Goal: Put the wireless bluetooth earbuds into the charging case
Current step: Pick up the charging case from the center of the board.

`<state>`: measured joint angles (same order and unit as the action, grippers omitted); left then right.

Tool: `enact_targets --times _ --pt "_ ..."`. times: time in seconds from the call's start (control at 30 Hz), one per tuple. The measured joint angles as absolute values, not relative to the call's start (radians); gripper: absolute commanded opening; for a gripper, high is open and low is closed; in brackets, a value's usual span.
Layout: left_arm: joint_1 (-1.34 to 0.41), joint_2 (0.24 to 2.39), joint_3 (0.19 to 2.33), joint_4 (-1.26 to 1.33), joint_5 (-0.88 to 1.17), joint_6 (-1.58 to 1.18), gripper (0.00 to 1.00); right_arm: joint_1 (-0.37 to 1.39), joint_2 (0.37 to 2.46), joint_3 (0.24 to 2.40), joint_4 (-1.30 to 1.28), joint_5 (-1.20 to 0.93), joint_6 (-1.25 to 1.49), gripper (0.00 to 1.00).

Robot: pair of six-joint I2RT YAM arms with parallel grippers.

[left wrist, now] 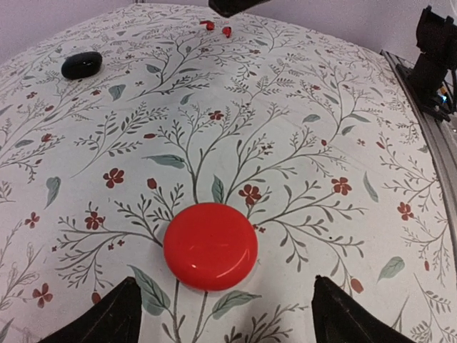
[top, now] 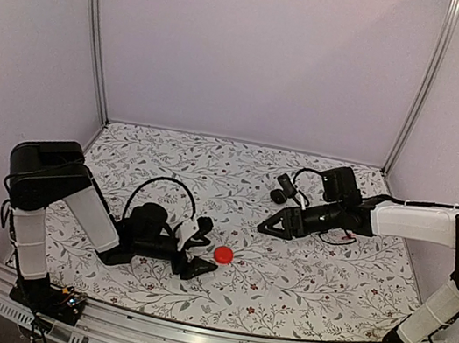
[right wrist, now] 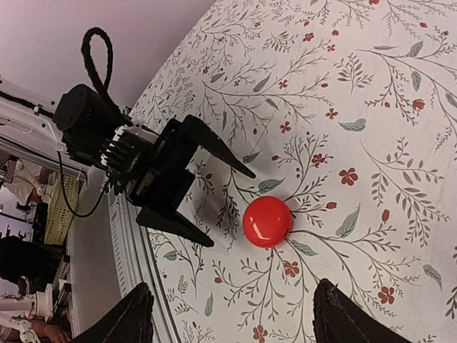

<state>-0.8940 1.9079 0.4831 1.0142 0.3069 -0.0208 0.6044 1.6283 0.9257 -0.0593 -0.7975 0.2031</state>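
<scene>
The charging case (top: 278, 196) lies on the bench (top: 323, 295) about midway across, towards the front, touching nothing. It's the round red disc and looks shut in the left wrist view. Neither claw is on it. No earbud can be picked out for certain; two red specks (left wrist: 227, 31) far off in the left wrist view could be anything. So nothing shows as inserted and the case isn't seen open. I'd put the task at its start, with everything left: find the buds, open the case, seat both.

In the top view the right claw (right wrist: 234, 283) hangs off from the case at its 1 to 2 o'clock, fingers spread, nothing between them. A small black pebble sits at the case's 1 o'clock, well apart. The left claw (right wrist: 232, 209) lies low at the disc's 9 o'clock, fingers wide, the disc just ahead of the tips and untouched.

Room: the left claw is at the case's 9 o'clock and the right claw at its 1 to 2 o'clock, with the back wall (top: 259, 52) well off. The front rail (top: 226, 340) is near the left claw at 6 o'clock — less slack there. The claws face each other over the disc, so crossing paths looks like the main risk.
</scene>
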Motion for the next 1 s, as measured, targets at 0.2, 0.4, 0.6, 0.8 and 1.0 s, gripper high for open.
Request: enact_targets --times 0.2,0.4,0.6,0.8,1.0 --pt "-0.896 1.961 0.533 1.034 0.324 0.026 0.72 0.568 1.595 0.911 -0.060 -0.804 0.203 0.76" --pt "-0.897 1.999 0.598 1.010 0.326 0.054 0.70 0.559 1.595 0.907 -0.060 -0.812 0.203 0.76" --pt "-0.897 2.008 0.612 0.966 0.316 0.075 0.64 0.549 1.595 0.907 -0.060 -0.826 0.203 0.76" --pt "-0.901 2.025 0.636 0.911 0.278 0.100 0.59 0.548 1.600 0.907 -0.060 -0.841 0.203 0.77" --pt "-0.905 2.038 0.658 0.902 0.267 0.107 0.51 0.545 1.628 0.907 -0.059 -0.853 0.203 0.77"
